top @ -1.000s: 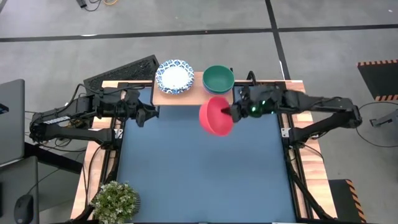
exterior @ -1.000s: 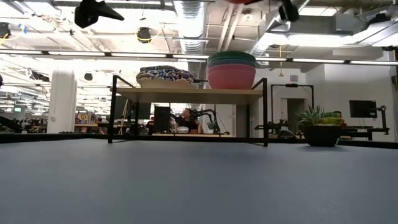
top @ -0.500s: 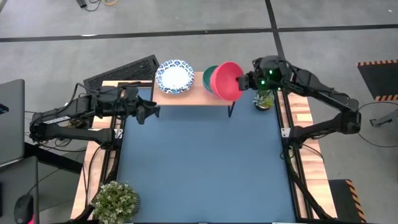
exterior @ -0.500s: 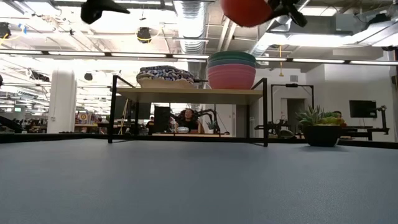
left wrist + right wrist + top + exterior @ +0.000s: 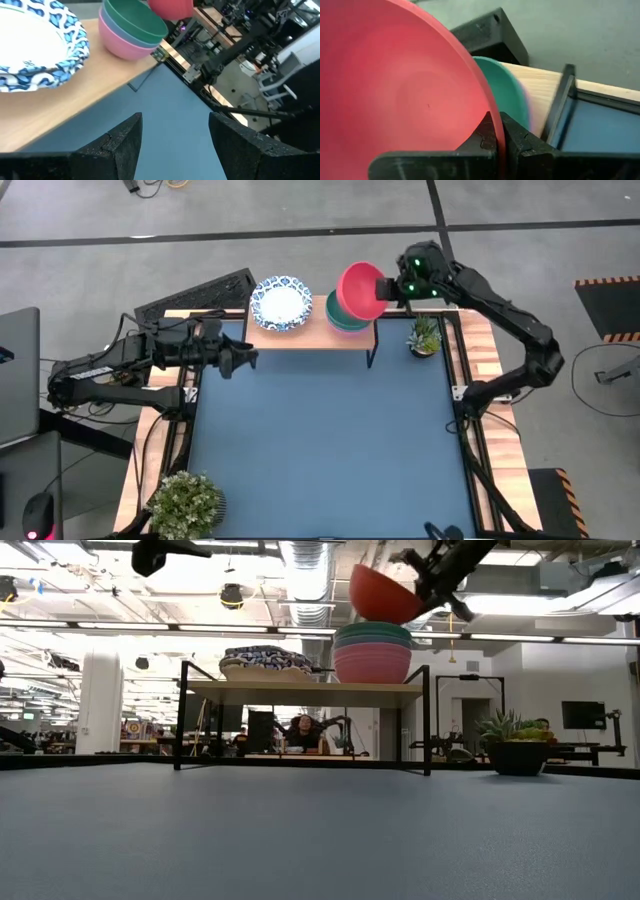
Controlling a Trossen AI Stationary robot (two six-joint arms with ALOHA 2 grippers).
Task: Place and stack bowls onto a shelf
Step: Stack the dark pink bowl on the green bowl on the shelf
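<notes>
The red bowl [image 5: 358, 290] hangs tilted over the stack of green, lavender-blue and pink bowls [image 5: 372, 652] on the right half of the shelf [image 5: 300, 336]. My right gripper [image 5: 388, 288] is shut on it. In the low view the red bowl [image 5: 385, 595] comes down to the stack's top; whether they touch I cannot tell. The two blue-patterned bowls [image 5: 281, 302] sit stacked on the shelf's left half. My left gripper [image 5: 245, 358] hovers open beside the shelf's left end, touching nothing. My right gripper holds the red bowl by its rim [image 5: 490, 105], pinched with one finger inside the bowl and one outside. The fingers reach in from the table's right side. The bowl is held tilted above the green bowl [image 5: 507, 95], its opening turned partly sideways.
A small potted plant [image 5: 424, 335] stands just right of the shelf, clear of my right arm. A larger plant [image 5: 185, 500] sits at the near left corner. A black keyboard-like object [image 5: 195, 295] lies behind the shelf's left end. The blue tabletop [image 5: 320, 450] stretches in front of the shelf.
My right gripper has carried the red bowl from above the blue tabletop in front of the shelf toward the far edge, until it is over the right-hand stack, and has come lower in the low view. It has stayed shut on the rim throughout. The left arm has barely moved.
</notes>
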